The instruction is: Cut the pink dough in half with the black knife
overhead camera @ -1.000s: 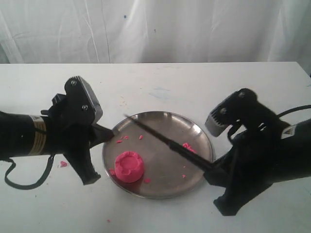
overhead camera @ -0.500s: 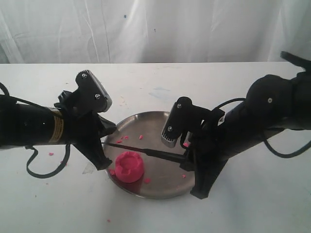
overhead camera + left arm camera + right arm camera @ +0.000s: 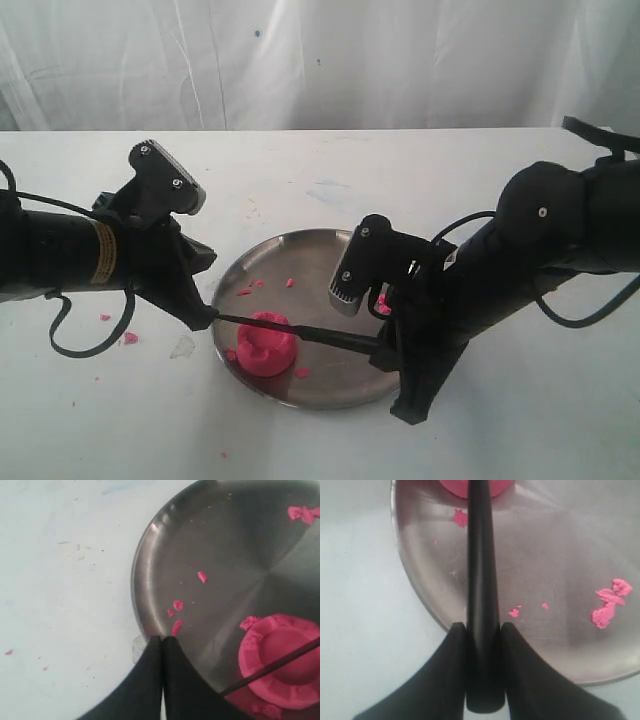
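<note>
The pink dough is a round puck with a dented top, sitting at the front left of the steel plate. The black knife is held in the air above the pink dough, its tip near the plate's left rim. My right gripper is shut on the knife's handle. The left gripper is shut and empty, its tips at the plate's left rim, beside the dough.
Small pink crumbs lie on the plate and a pink smear sits near its right side. More crumbs dot the white table left of the plate. A white curtain hangs behind.
The right arm swung in over the plate and lowered the knife from above the plate toward the dough's top. The left gripper shifted to the plate's left rim.
</note>
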### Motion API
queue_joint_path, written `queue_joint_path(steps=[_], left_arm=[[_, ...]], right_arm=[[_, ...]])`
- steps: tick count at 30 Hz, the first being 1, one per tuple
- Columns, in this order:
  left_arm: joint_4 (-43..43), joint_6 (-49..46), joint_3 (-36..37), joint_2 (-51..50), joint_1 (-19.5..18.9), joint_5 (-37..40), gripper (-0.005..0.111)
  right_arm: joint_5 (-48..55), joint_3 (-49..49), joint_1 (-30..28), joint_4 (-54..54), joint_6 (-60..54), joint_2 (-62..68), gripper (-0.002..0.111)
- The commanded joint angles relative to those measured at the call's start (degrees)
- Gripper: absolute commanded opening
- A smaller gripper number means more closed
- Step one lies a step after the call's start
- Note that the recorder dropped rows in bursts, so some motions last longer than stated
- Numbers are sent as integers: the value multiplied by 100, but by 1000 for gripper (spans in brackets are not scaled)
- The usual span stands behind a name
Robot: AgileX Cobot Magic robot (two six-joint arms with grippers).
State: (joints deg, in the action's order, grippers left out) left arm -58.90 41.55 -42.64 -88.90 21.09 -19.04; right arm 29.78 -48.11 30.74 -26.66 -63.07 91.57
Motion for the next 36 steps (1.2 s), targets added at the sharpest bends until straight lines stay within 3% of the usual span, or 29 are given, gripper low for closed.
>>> queue_joint_path(steps=[1,4,17,25,36], left_arm=[[6,49,-12,-1,-37,-167,0],[-91,80,-12,-113,-37,-593,0],[-199,157,-12,-706,-37,-738,0],[-210,236,-12,-884,-37,-1263,0],[-210,261,-12,-1117,-37,-833,0]], right_arm=[[-51,192,-7,-48,107,-6,0],[-186,311,-7,-48,174,-6,0],[-469,436,-96,-48,223,3,0],[-504,436,-106,-48,287,3,0],[-512,445,-106,-164,435,3,0]])
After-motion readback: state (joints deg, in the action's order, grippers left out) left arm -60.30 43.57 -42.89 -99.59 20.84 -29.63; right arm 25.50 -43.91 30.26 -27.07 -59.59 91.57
